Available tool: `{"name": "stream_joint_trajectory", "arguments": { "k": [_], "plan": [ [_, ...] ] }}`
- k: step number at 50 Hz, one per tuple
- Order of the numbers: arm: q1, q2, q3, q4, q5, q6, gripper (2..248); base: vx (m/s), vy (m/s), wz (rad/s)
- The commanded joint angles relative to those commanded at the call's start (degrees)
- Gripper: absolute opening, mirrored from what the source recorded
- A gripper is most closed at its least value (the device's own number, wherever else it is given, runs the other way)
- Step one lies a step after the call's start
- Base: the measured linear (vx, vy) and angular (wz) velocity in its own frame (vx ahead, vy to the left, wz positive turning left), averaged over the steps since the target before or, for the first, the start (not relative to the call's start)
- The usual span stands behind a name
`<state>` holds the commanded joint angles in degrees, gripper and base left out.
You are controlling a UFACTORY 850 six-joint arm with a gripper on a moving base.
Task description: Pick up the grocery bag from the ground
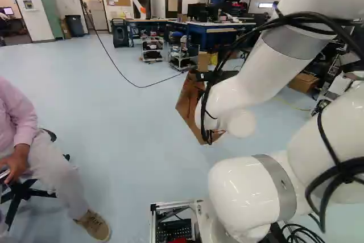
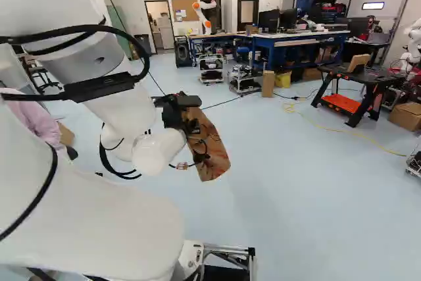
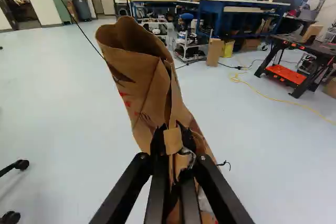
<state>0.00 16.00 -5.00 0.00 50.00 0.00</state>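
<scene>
A brown paper grocery bag, tilted and crumpled, is held up over the pale blue floor ahead of the robot, its gathered paper clamped between both fingers of the black end effector. A person sits on a wheeled chair at the left of the left base view, one shoe extended near the metal frame at the view's foot. Beyond the bag, a black cable sags across the room toward two wheeled carts, beside which stand an upright cardboard box and a yellow bin. A long blue surface bearing monitors lines the background, and another robot rises near the wall. At the right of the right base view, a black surface with an orange shelf stands near a yellow cord trailing over the floor, well apart from the bag.
</scene>
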Motion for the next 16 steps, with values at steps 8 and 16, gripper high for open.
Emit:
{"name": "stream_joint_trajectory", "arguments": {
  "k": [8, 16],
  "plan": [
    [0.00, 0.00, 0.00, 0.00, 0.00, 0.00, 24, 0.000, 0.000, 0.000],
    [0.00, 0.00, 0.00, 0.00, 0.00, 0.00, 24, 0.000, 0.000, 0.000]
  ]
}}
